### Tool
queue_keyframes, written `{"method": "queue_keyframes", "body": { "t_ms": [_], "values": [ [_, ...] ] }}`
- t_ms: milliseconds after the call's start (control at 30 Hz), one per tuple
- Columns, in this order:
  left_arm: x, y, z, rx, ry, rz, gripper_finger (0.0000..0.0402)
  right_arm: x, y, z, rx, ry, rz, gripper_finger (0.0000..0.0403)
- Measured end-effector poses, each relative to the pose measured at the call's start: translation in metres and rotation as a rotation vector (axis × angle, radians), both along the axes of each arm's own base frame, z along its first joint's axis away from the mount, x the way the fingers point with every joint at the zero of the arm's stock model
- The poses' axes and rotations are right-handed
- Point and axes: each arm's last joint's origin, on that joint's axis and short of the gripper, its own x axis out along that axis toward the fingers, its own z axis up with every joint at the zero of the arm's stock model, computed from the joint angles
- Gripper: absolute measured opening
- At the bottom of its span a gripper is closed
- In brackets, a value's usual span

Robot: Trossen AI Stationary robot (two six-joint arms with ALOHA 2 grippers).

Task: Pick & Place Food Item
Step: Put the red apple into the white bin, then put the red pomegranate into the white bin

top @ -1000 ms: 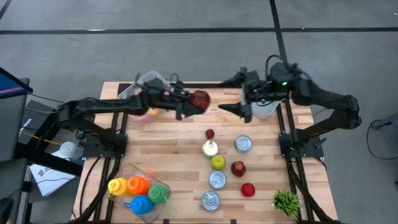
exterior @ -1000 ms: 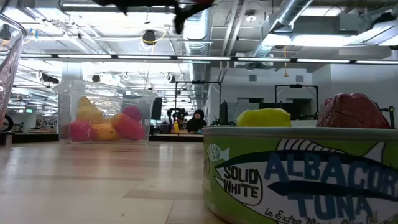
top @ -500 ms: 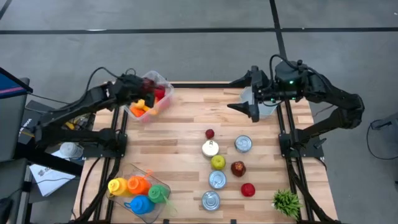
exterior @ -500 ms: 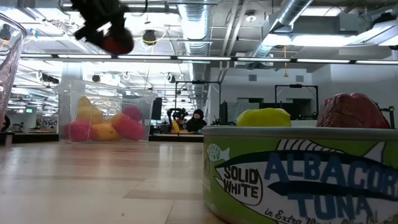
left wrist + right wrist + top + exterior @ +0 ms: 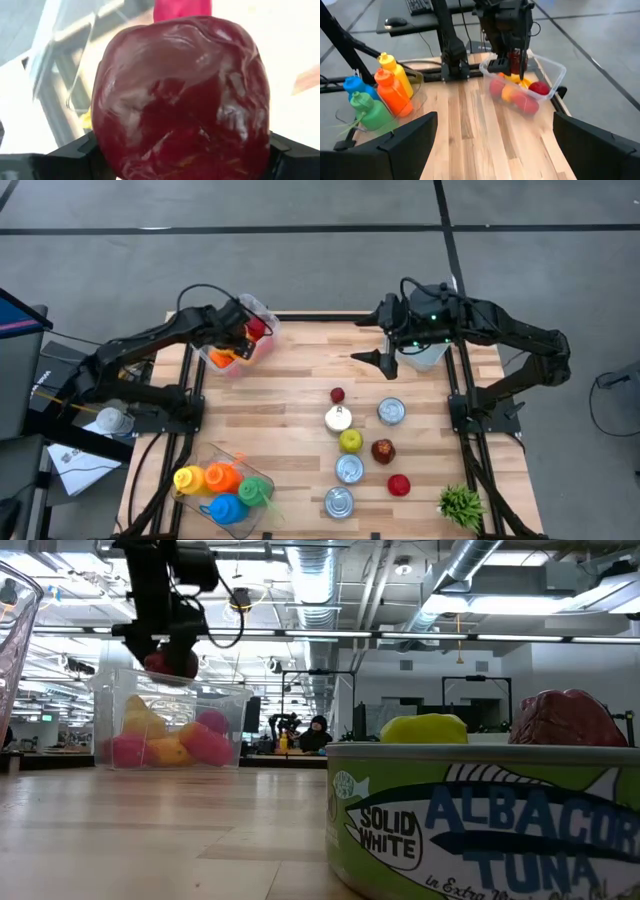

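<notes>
Over the wooden tabletop, my left tool hangs above the clear bin at the far left corner, clamped on a dark red food piece that blocks its wrist view. My right tool waits, fingers spread apart.

Left of the small green potted plant stand four round silver metal cans and four loose small food pieces, three red, one yellow-green. Farther left of the plant stand four coloured plastic squeeze bottles.
</notes>
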Motion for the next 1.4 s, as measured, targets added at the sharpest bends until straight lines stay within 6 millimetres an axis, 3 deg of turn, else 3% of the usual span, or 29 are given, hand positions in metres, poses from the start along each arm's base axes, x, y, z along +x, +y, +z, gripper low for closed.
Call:
{"method": "queue_keyframes", "body": {
  "t_ms": [500,933,1033,1167,1400],
  "values": [
    [0.002,0.007,-0.009,-0.069,0.058,-0.047,0.0335,-0.002,0.0,0.002,-0.005,-0.01,0.003,0.0384],
    [0.0,0.005,-0.007,-0.07,0.05,-0.085,0.0338,-0.002,0.0,0.002,-0.007,-0.009,0.004,0.0384],
    [-0.004,0.002,0.006,-0.058,-0.001,-0.112,0.0338,-0.003,0.0,-0.001,0.015,0.022,-0.005,0.0385],
    [-0.013,-0.008,0.041,0.015,-0.154,-0.143,0.0338,-0.01,0.003,-0.012,0.074,0.147,-0.027,0.0384],
    [-0.02,-0.027,0.095,0.139,-0.67,-0.237,0.0335,-0.011,0.011,-0.045,0.167,0.384,-0.071,0.0384]
  ]
}}
